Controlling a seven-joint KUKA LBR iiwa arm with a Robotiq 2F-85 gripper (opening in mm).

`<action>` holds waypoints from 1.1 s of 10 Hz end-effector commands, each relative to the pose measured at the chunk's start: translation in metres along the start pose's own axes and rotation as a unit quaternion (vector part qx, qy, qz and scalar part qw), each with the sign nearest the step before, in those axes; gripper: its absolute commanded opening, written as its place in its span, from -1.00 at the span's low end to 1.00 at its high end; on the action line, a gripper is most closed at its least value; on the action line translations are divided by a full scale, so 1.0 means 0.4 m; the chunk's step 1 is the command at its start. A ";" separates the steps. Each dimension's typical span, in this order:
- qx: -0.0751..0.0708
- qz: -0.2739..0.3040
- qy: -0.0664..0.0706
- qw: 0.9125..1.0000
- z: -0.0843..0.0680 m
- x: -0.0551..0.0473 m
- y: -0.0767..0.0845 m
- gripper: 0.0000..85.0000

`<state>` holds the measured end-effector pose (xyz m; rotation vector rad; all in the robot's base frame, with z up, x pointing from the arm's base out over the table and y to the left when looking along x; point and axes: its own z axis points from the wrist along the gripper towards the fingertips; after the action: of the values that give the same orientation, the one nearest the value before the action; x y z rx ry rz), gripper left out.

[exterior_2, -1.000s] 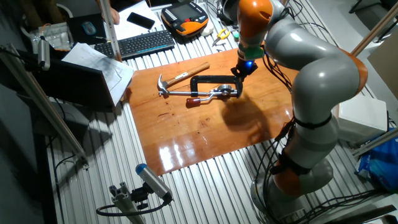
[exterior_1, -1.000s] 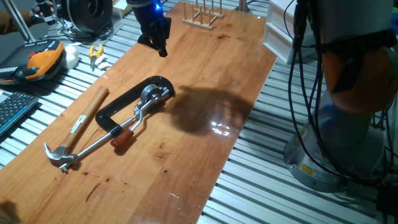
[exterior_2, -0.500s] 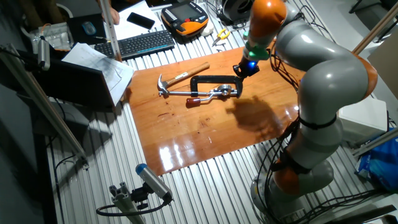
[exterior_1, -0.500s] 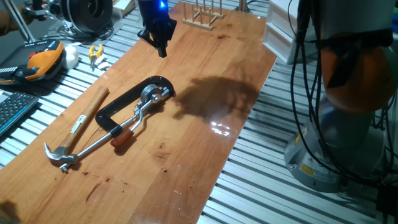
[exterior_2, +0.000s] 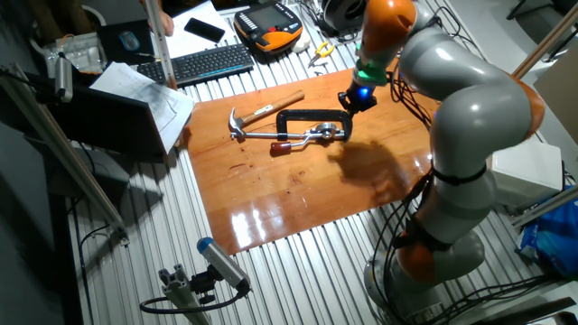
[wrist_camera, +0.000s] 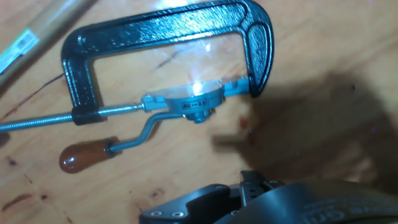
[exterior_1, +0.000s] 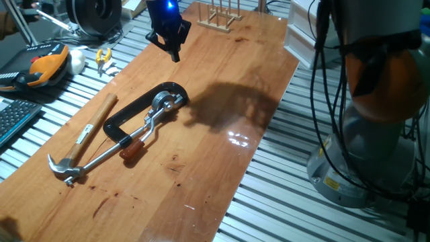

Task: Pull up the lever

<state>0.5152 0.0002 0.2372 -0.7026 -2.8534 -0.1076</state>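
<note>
The lever (exterior_1: 149, 129) is a short silver arm with a reddish-brown tip (exterior_1: 132, 148). It lies flat on the wooden board, hinged to a black C-shaped clamp (exterior_1: 136, 106). The hand view shows the lever (wrist_camera: 138, 138) and its tip (wrist_camera: 81, 157) left of centre, under the clamp frame (wrist_camera: 168, 28). The other fixed view has the lever (exterior_2: 302, 140) mid-board. My gripper (exterior_1: 175, 54) hangs in the air well beyond the clamp's round head, touching nothing. Its fingers look pressed together and empty. In the other fixed view the gripper (exterior_2: 349, 102) is just right of the clamp.
A wooden-handled claw hammer (exterior_1: 86, 138) lies beside the clamp, and the clamp's long steel rod (exterior_1: 101, 157) crosses toward its head. A wooden rack (exterior_1: 219, 17) stands at the board's far end. A pendant (exterior_1: 44, 66), pliers (exterior_1: 103, 59) and a keyboard (exterior_2: 209, 61) sit off the board.
The gripper has stayed in about the same spot since a second ago and has barely moved in the last half second. The lever and clamp lie as before.
</note>
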 end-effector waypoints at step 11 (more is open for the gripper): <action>-0.011 0.267 0.037 0.963 0.028 -0.014 0.049 -1.00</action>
<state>0.5290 0.0186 0.2233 -1.1655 -2.6059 -0.0472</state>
